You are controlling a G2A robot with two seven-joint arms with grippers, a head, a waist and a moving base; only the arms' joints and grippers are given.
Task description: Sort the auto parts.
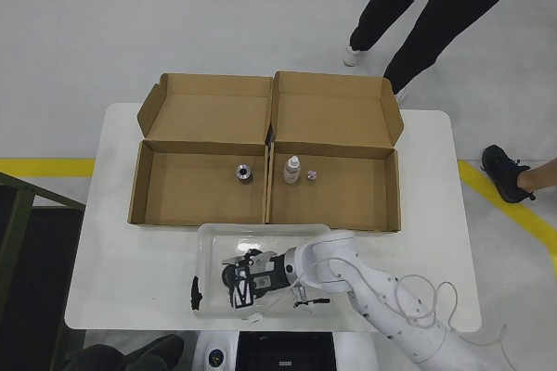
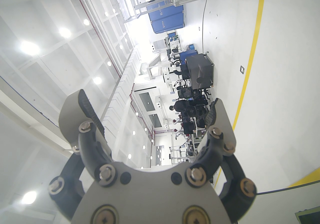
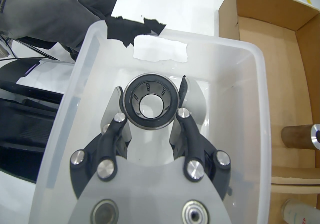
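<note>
Well, the white table [image 1: 111, 232] carried two open cardboard boxes side by side at its far edge, the left box [image 1: 181, 190] and the right box [image 1: 353, 190], with a clear bin [image 1: 260, 227] just in front of them on the robot's side. The right arm [image 1: 381, 287] came in from the robot's right, bent at the elbow, its forearm stretched leftward over the bin's right end rim with the wrist above the bin. The right gripper [image 3: 151, 99] was raised over the bin, and its fingers were clamped on either side of a bearing [image 3: 132, 112], a black-rimmed metal sleeve turned so I could see straight through its bore to the bin's floor. From above, the gripper's body covered most of that bearing.

The left gripper [image 2: 150, 102] was tipped up toward the hall's ceiling and far wall, fingers spread wide with nothing between them.

A metal cylinder [image 1: 244, 172] lay in the left box. In the right box stood a white bottle [image 1: 292, 170], cut off at the edge of the right wrist view, and beside it a small part [image 1: 311, 174] too tiny to make out. A torn piece of black tape [image 3: 132, 30] stuck to the bin's end wall.
</note>
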